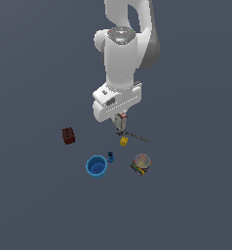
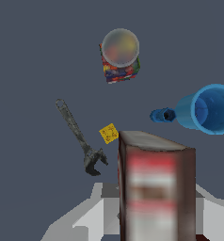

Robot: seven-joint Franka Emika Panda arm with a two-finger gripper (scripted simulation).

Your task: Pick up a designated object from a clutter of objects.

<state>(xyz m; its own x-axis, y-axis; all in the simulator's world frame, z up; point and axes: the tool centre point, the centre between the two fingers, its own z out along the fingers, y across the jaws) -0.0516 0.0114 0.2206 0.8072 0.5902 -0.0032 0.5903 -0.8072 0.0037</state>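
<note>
My gripper [image 1: 120, 125] points down below the white arm and is shut on the small box [image 1: 121, 120], pale grey-white and red. In the wrist view the box [image 2: 156, 188] fills the near part between the gripper [image 2: 154, 214] jaws, blurred, with red and white bands. It hangs just above the dark wrench [image 1: 137, 136] and the yellow block [image 1: 124, 141]. Whether it touches the floor I cannot tell.
A blue cup [image 1: 96, 166] [image 2: 208, 109] stands beside a tiny blue piece [image 1: 110, 156] [image 2: 162, 115]. A square, many-coloured object with a round top is at the exterior view's right. A red-brown block [image 1: 68, 135] sits at its left. The wrench [image 2: 78, 136] and yellow block [image 2: 108, 133] lie below the gripper.
</note>
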